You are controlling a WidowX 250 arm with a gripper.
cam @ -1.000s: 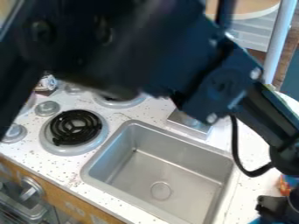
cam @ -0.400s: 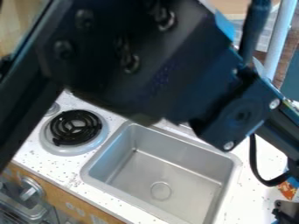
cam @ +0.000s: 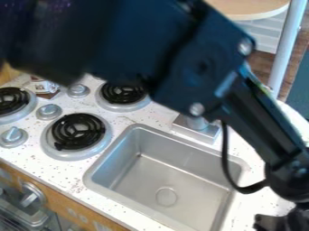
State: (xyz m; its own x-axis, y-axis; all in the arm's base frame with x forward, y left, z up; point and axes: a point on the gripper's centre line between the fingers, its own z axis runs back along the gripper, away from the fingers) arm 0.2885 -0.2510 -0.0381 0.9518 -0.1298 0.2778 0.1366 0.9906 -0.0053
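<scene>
The end effector (cam: 276, 222) is seen at the lower right, over the worktop (cam: 66, 176) and beside the right side of the metal sink (cam: 136, 178). Whether it is open or shut cannot be told, nor can anything held be made out. The sink is set into the white, speckled worktop at the lower centre, with a round drain (cam: 166, 197) in its floor. The sink's far right part is crossed by the arm's black cable (cam: 226, 158), which is hung in a loop. Behind the sink, a square metal tap base (cam: 204, 134) is partly covered by the arm. To the left, black coil burners (cam: 78, 131) are ringed in grey, with round knobs (cam: 49, 111) placed among them. A small printed package (cam: 45, 85) is seen near the upper left.
</scene>
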